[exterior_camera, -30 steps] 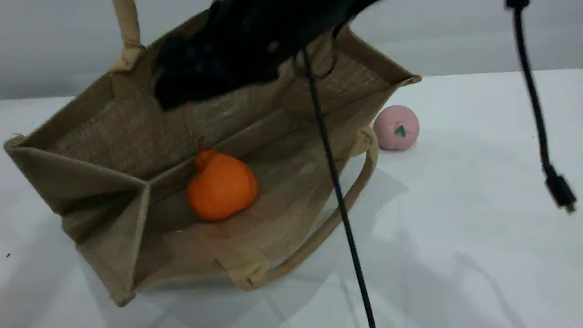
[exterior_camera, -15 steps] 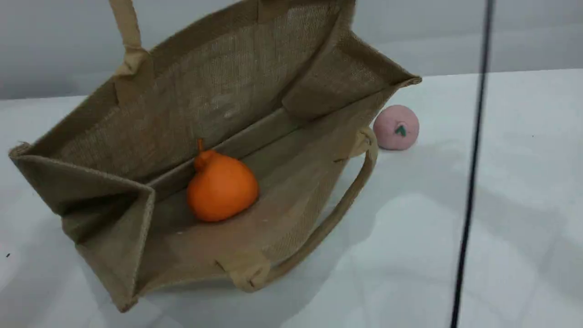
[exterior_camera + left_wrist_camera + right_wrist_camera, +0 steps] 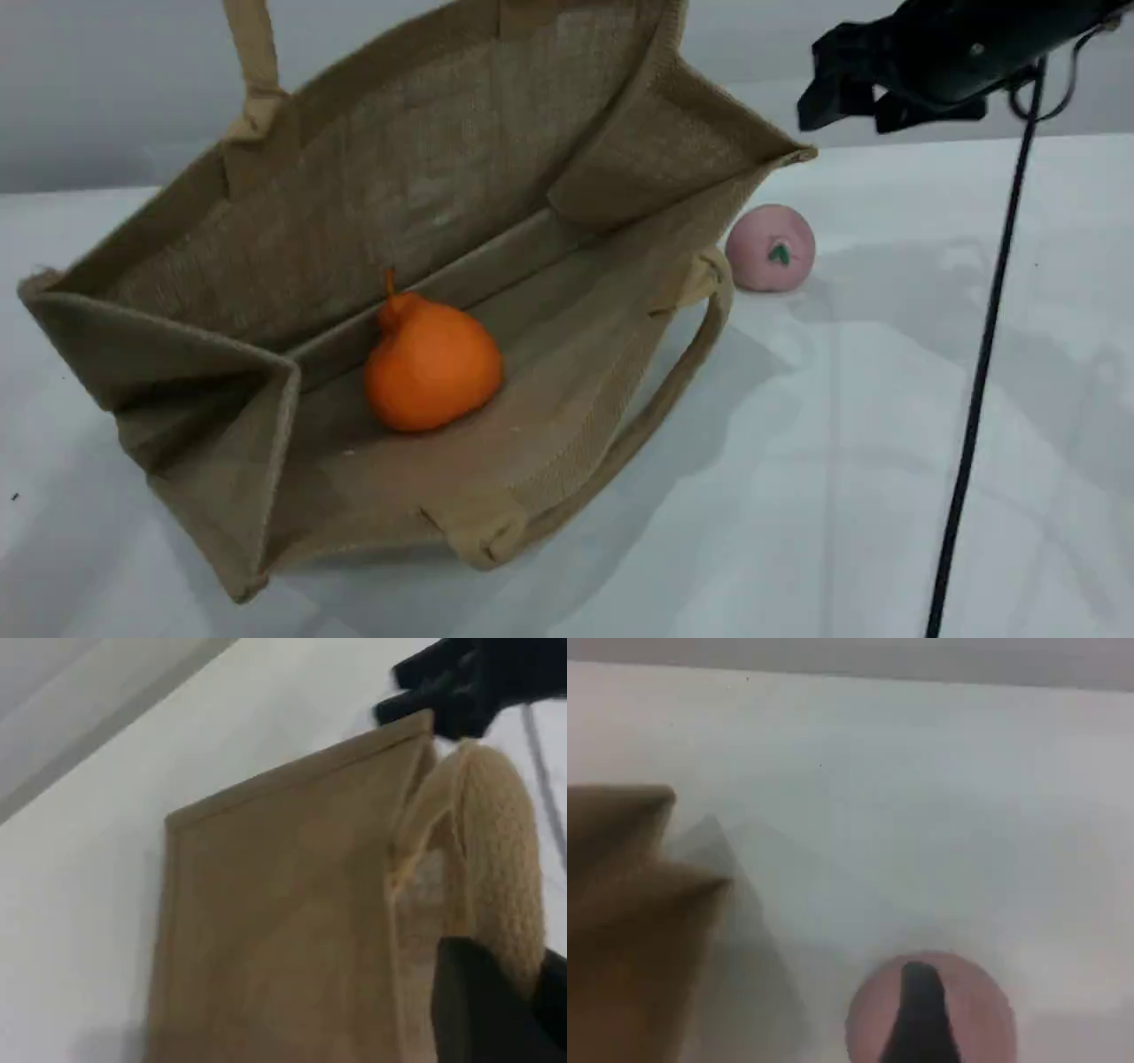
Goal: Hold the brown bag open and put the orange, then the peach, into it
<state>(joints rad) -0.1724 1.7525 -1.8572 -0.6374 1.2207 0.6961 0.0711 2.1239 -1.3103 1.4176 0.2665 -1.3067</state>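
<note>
The brown bag (image 3: 425,177) fills the left and centre of the scene view, lying tipped with its mouth open toward the camera, its far wall raised and its near wall flat on the white table (image 3: 886,487). The orange (image 3: 432,363) rests inside it, on the lower wall near the fold of the bottom, knobbed stem pointing up. One beige handle (image 3: 252,53) rises out of the top left of the frame; the other handle (image 3: 673,390) loops along the table at the bag's near rim. In the left wrist view the left gripper (image 3: 496,1010), at the lower right, is pressed together on the raised handle (image 3: 496,842), pinching it and holding that wall up. The peach (image 3: 770,248) sits on the table just beside the bag's right corner, outside it, leaf mark facing the camera. The right gripper (image 3: 850,111) hangs at the upper right of the scene view, above and to the right of the peach, its jaws spread; in its own wrist view one dark fingertip (image 3: 917,1010) overlaps the peach (image 3: 974,1010) at the bottom edge. A black cable (image 3: 983,354) drops from that arm down the right side.
</note>
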